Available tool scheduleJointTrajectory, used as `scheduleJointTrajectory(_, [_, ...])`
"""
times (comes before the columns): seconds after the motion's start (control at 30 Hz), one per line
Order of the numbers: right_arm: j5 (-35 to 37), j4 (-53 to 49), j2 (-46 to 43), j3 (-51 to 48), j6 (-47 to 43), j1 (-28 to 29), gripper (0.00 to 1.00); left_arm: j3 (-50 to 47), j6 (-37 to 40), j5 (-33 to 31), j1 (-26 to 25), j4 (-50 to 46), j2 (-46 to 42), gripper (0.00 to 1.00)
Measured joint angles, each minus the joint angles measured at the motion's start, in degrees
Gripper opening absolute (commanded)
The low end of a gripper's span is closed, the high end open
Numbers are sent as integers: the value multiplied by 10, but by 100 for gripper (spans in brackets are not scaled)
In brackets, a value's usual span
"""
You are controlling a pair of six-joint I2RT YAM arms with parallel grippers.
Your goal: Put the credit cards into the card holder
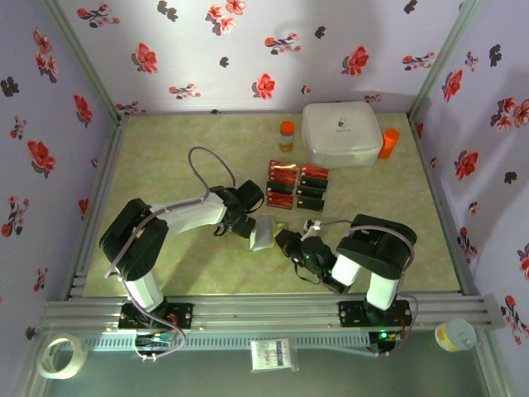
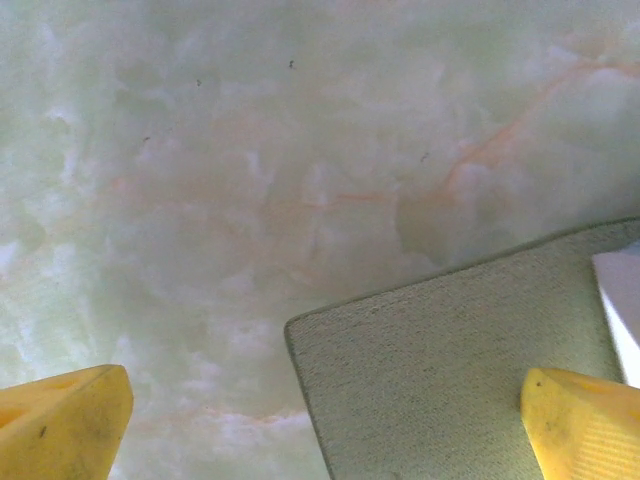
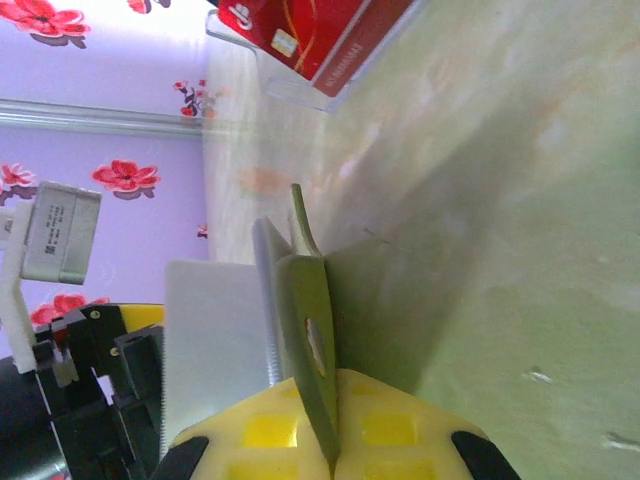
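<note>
The credit cards [image 1: 296,184], red and black, lie in rows in the middle of the table; one red card [image 3: 310,35] shows in a clear holder at the top of the right wrist view. The olive-green card holder [image 1: 263,233] stands open just in front of them, its pale sleeves [image 3: 210,340] fanned out. My right gripper [image 1: 288,241] is shut on the holder's green flap [image 3: 318,330], which is pinched edge-on between the yellow fingers. My left gripper [image 1: 242,223] hovers open over the holder's other cover [image 2: 450,370], its fingertips [image 2: 60,420] wide apart on either side of that cover's corner.
A large white rounded box [image 1: 341,132] sits at the back right, with an orange-capped bottle [image 1: 286,135] to its left and an orange bottle [image 1: 388,143] to its right. Flowered walls close in the table. A tape roll [image 1: 64,356] lies outside the front rail.
</note>
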Motion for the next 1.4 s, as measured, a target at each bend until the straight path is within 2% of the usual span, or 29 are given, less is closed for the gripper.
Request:
scheduleJointTrajectory(0.1, [12,1,7,-2,6,8,0,0,2,-7,0,-1,10,100])
scheduleJointTrajectory(0.37, [19,3,8,-3,16,12,21,0,4,-13,-2,1,19,100])
scheduleJointTrajectory(0.63, [23,15,2,-9,21,12,46,2,5,-15,-2,-1,19,100])
scheduleJointTrajectory(0.77, [25,15,-14,-17,21,12,53,3,8,-17,-3,-4,19,100])
scheduleJointTrajectory(0.87, [25,-13,-45,-25,20,11,54,3,8,-18,-3,-4,19,100])
scheduleJointTrajectory(1.0, [25,-110,-139,-23,10,9,55,3,8,-18,-3,-5,19,100])
scheduleJointTrajectory(1.1, [28,-271,-268,6,-17,9,58,3,8,-19,-3,-5,19,100])
scheduleJointTrajectory(1.2, [38,-454,-390,78,-64,9,57,3,8,-19,-3,-5,19,100])
scheduleJointTrajectory(1.3, [37,-571,-464,140,-112,-5,50,3,8,-19,-3,-5,19,100])
scheduleJointTrajectory(1.4, [22,-641,-480,177,-152,-30,38,3,8,-19,-3,-5,19,100])
